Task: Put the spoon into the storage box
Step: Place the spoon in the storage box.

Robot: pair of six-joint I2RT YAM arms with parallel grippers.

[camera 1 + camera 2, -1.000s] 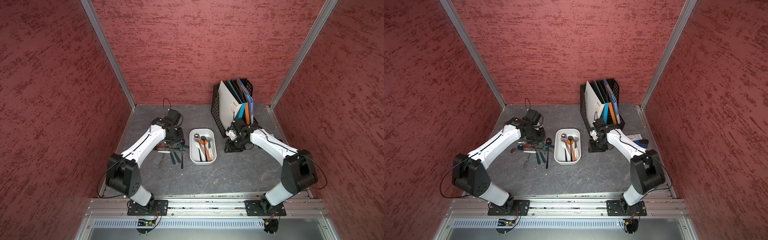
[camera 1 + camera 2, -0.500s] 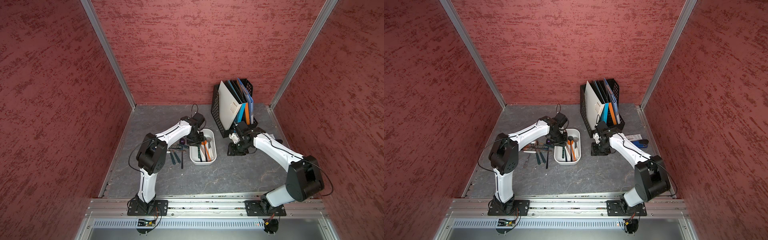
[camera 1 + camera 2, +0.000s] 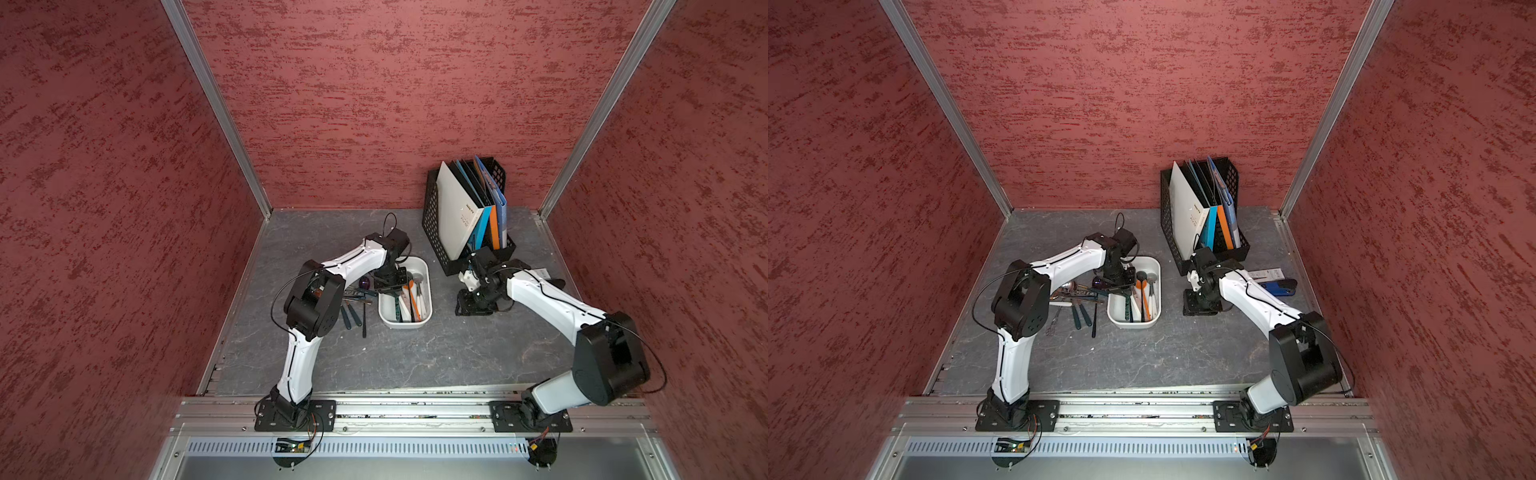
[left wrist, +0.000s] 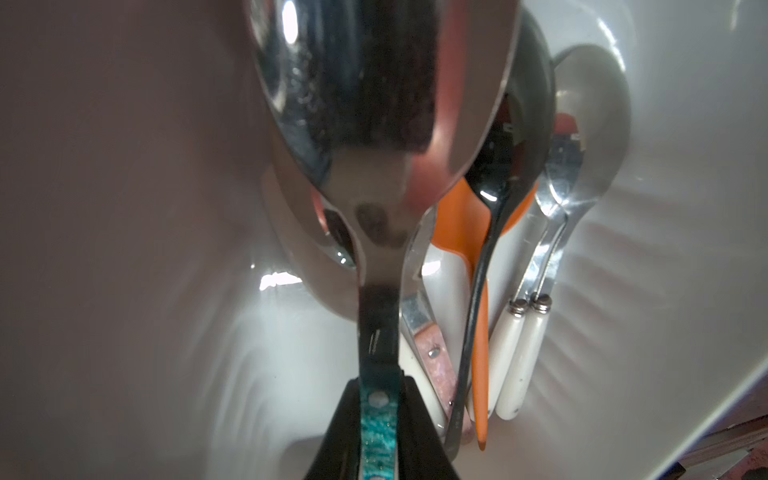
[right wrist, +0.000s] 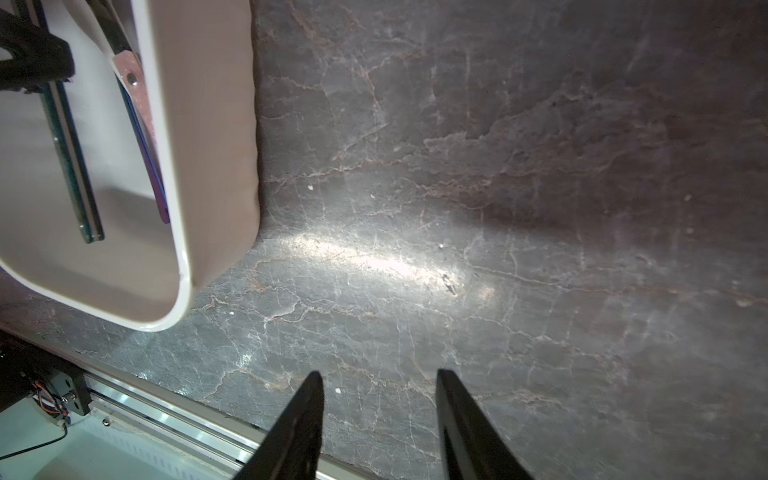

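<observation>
Left wrist: spoon in end effector

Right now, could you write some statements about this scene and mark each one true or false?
1. The left tool is shut on the teal-handled spoon. True.
2. The storage box is empty. False: other spoons already lie in it.
3. The right tool grips a spoon. False: it is open and empty, above the table.
4. The black file rack holds folders. True.
</observation>
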